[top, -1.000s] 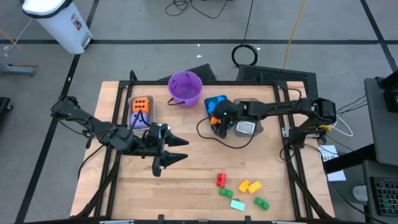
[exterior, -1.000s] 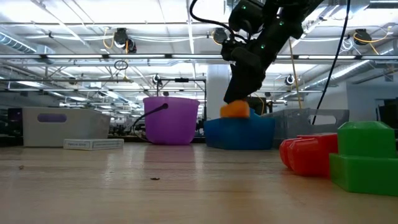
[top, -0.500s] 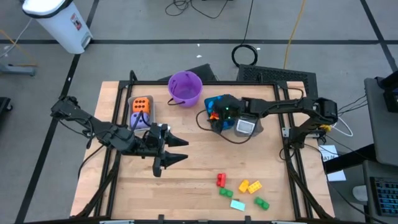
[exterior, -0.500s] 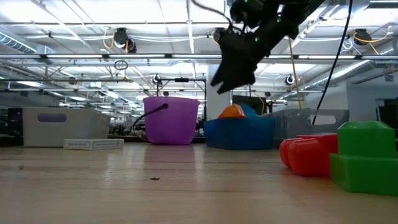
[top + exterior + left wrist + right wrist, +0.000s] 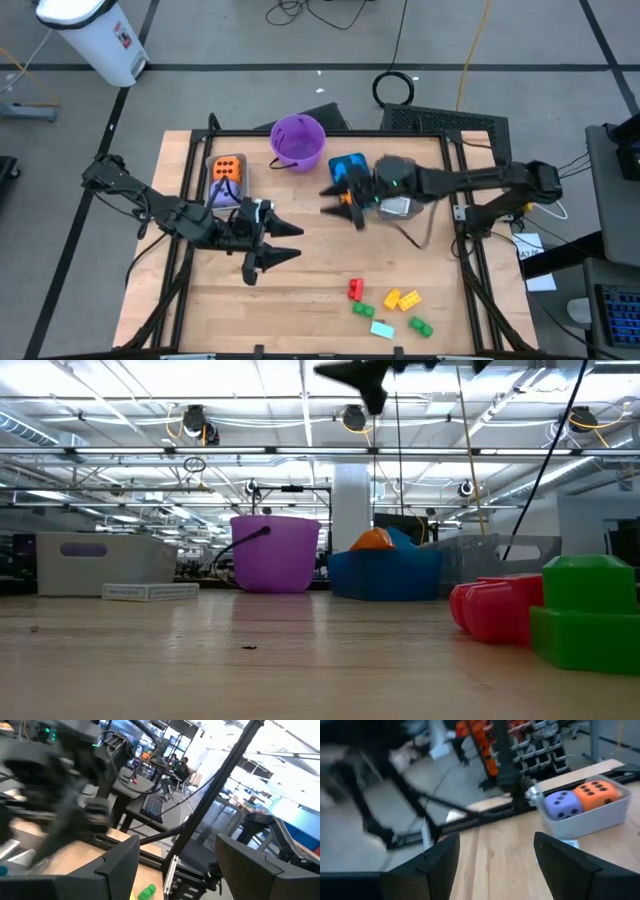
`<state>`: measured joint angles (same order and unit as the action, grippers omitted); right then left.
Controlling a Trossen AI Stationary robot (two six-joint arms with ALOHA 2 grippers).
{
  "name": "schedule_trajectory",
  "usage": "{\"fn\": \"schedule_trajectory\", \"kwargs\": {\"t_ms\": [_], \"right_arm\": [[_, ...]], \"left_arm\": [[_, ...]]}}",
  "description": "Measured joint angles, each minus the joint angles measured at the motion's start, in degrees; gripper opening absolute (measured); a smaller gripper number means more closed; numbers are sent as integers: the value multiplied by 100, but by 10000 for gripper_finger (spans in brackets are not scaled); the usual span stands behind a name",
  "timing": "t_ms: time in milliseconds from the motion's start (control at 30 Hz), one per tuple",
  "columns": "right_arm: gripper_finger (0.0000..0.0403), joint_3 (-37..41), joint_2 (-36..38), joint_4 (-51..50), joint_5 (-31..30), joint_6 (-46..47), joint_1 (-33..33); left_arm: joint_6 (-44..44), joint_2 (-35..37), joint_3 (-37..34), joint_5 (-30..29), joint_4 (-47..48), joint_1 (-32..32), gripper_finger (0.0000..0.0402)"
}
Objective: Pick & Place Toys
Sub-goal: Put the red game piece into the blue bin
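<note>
Above the wooden table, the right end effector gapes empty.

The right gripper hung raised with its fingers spread and empty; the left gripper waited, fingers parted.

A purple bucket stands between a grey bin and a blue bin.

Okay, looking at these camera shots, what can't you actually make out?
- High view: right gripper motion-blurred, so its fingertips smear.
- Low view: the blue bin wall hides its contents, except an orange toy on top.
- Left wrist view: the right arm is blurred.
- High view: the flat card is too small to read.
</note>
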<state>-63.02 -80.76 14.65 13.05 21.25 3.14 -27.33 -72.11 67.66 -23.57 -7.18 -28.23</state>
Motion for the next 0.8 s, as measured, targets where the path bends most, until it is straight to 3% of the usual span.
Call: {"fn": "schedule_trajectory", "kwargs": {"t_ms": [233, 367, 600, 800], "right_arm": [[247, -2, 379, -1381, -1571, -1155, -1559], [247, 0, 271, -2209, -2055, -1246, -2427], [247, -3, -614, -2620, -2036, -1206, -3316], [247, -434, -1271, -2848, -2000, -3189, -3544]], "left_arm": [[177, 0, 0, 77, 20, -2, 266], [212, -1, 0, 59, 94, 0, 266], [236, -1, 0, 33, 140, 9, 266], [185, 0, 0, 9, 160, 9, 266]]}}
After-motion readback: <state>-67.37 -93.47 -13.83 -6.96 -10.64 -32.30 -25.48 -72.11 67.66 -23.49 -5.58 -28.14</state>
